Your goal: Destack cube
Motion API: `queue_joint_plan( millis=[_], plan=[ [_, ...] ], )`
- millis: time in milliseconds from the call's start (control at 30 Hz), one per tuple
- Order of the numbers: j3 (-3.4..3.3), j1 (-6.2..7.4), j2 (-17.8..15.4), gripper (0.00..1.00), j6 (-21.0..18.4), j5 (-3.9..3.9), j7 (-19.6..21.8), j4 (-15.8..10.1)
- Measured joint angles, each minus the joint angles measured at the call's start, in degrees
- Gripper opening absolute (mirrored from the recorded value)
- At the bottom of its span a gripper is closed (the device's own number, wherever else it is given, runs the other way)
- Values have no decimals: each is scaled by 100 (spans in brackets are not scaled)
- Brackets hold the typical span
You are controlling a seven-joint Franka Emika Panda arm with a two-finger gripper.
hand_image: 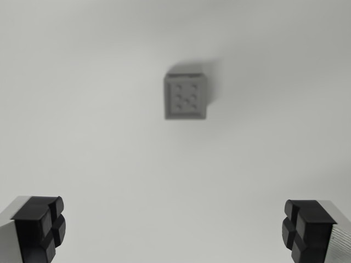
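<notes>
A grey cube (186,97) with several round dimples on its top face sits on the white surface, seen from straight above, a little above the middle of the wrist view. Whether another cube lies under it cannot be told from this angle. My gripper (173,230) is open, its two black-padded fingers (39,227) far apart at the bottom corners of the view. The cube lies well above the gap between them, nothing is held.
A plain white tabletop (82,137) fills the view around the cube. A faint shadow falls at the cube's upper right.
</notes>
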Motion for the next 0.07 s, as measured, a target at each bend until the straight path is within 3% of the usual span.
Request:
queue_joint_plan(
  millis=[67],
  plan=[
    [0, 0, 0, 100, 0, 0, 0, 0]
  ],
)
